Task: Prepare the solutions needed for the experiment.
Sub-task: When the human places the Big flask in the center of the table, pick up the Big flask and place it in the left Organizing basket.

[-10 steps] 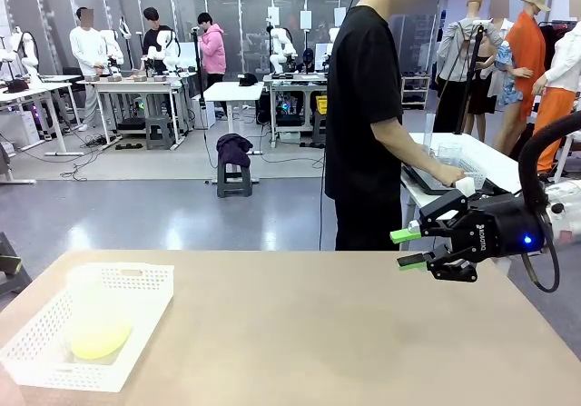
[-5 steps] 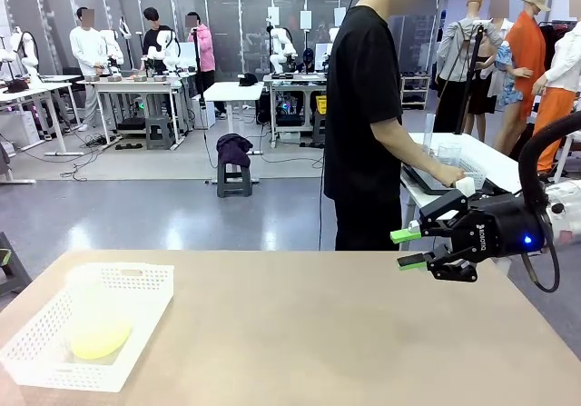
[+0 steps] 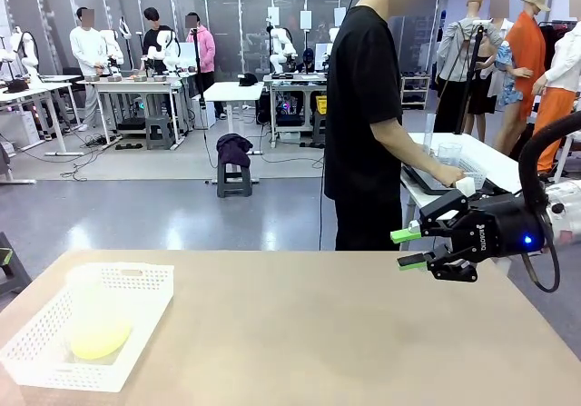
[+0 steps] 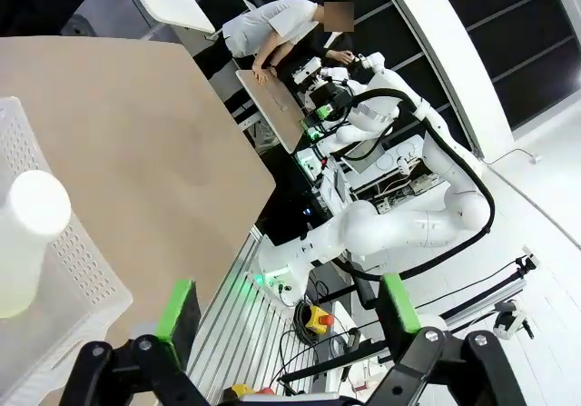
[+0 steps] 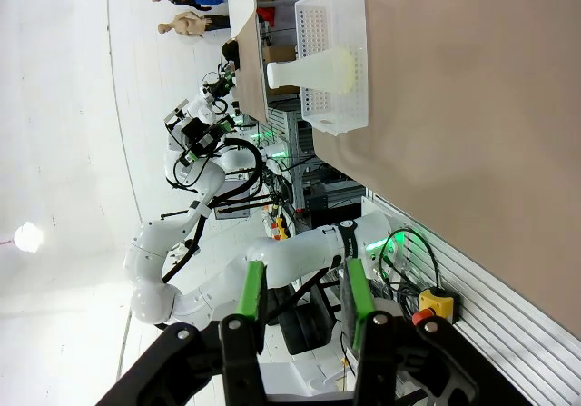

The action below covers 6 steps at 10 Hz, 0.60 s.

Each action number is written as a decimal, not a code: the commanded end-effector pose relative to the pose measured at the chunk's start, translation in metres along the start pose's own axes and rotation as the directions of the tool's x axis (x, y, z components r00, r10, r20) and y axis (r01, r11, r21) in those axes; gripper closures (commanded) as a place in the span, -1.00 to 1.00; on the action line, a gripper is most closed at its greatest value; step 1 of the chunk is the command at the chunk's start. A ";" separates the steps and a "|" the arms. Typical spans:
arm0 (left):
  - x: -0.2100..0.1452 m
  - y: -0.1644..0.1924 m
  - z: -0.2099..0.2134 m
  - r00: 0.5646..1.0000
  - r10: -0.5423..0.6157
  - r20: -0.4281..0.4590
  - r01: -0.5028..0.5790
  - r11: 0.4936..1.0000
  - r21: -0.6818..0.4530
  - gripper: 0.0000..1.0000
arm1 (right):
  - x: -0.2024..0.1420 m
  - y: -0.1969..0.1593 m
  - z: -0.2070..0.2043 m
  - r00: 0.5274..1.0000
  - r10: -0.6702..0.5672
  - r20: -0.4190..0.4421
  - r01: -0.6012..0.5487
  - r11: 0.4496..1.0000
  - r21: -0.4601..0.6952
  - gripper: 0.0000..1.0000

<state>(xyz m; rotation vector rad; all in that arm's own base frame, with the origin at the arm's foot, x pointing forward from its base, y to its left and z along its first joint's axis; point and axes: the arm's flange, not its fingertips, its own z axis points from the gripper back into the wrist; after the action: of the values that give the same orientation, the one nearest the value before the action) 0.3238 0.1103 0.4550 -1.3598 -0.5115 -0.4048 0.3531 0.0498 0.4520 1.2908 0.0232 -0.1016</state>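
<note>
Front view: the right hand hangs above the far right edge of the table, its green-padded fingers apart and gripping nothing. A white perforated basket sits at the near left corner of the table, and inside it stands a translucent flask (white cap on its neck) holding the solutions, a shallow pale yellow-green layer at the bottom. From the left wrist, the left hand is also spread apart, empty, beside the basket. A person in black stands beyond the far edge.
</note>
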 end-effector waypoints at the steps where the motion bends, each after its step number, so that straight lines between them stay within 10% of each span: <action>1: -0.001 -0.002 -0.002 1.000 -0.008 -0.002 0.008 1.000 0.019 -1.00 | 0.000 0.001 0.000 1.000 0.006 0.002 -0.006 1.000 0.005 0.11; 6: -0.001 -0.002 -0.002 1.000 -0.008 -0.002 0.008 1.000 0.019 -1.00 | 0.000 0.001 0.000 1.000 0.006 0.002 -0.006 1.000 0.005 0.11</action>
<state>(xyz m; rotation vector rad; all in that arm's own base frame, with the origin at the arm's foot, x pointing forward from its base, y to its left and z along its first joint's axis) 0.3238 0.1103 0.4550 -1.3598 -0.5116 -0.4048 0.3532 0.0498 0.4520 1.2908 0.0231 -0.1016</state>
